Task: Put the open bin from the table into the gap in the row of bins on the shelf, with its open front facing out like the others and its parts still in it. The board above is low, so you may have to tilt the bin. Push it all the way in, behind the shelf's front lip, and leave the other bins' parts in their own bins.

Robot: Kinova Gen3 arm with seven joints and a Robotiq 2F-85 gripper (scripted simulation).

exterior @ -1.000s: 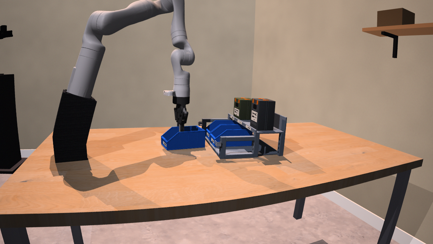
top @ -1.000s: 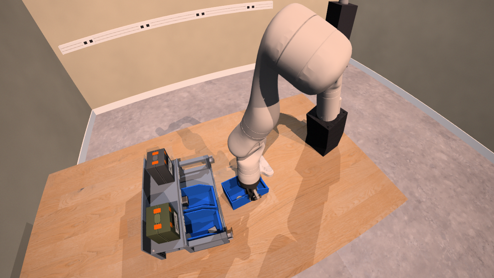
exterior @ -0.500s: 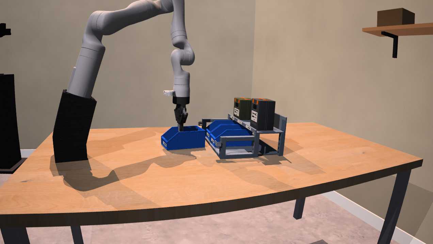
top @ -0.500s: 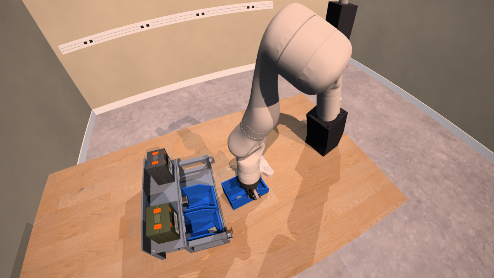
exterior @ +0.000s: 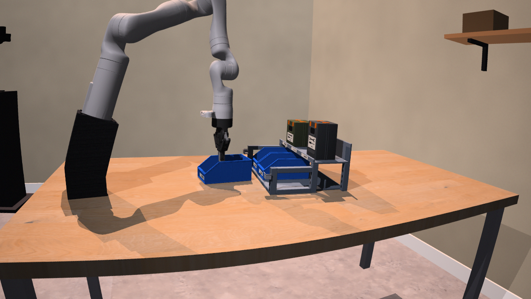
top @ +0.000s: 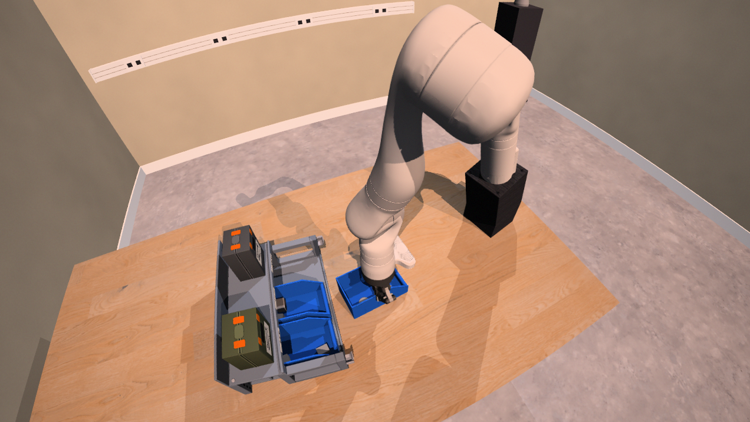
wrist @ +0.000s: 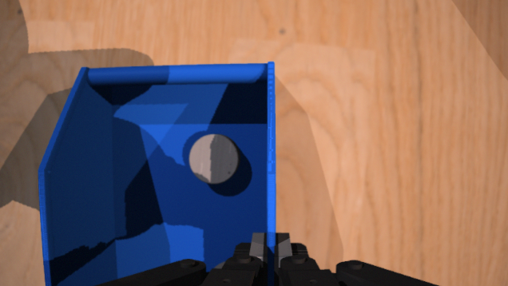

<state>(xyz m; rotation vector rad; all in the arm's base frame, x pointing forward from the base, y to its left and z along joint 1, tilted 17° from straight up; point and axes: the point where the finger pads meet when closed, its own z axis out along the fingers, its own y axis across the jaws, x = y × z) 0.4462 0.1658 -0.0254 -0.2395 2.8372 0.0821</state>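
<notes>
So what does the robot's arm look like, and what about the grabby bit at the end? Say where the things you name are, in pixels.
The smooth, rounded pale grey arm point(top: 393, 157) point(exterior: 224, 68) has thin seam lines around its tubes. A small whitish block sticks out near its wrist. The black jointed end effector point(top: 387, 299) point(exterior: 221, 158) point(wrist: 271, 253) has two fingers with grey pads point(wrist: 284, 244). I can't see any cables or sleeves on it.

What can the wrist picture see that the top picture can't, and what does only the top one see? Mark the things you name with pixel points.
Only the wrist picture shows the hand's point(top: 387, 300) point(wrist: 271, 244) two fingertips on either side of the bin's wall.

Only the top picture shows the shelf point(top: 315, 359) and the green case point(top: 244, 343).

Both show the blue bin point(top: 352, 309) point(wrist: 271, 160) and a round part point(top: 362, 299) point(wrist: 213, 159) inside.
</notes>
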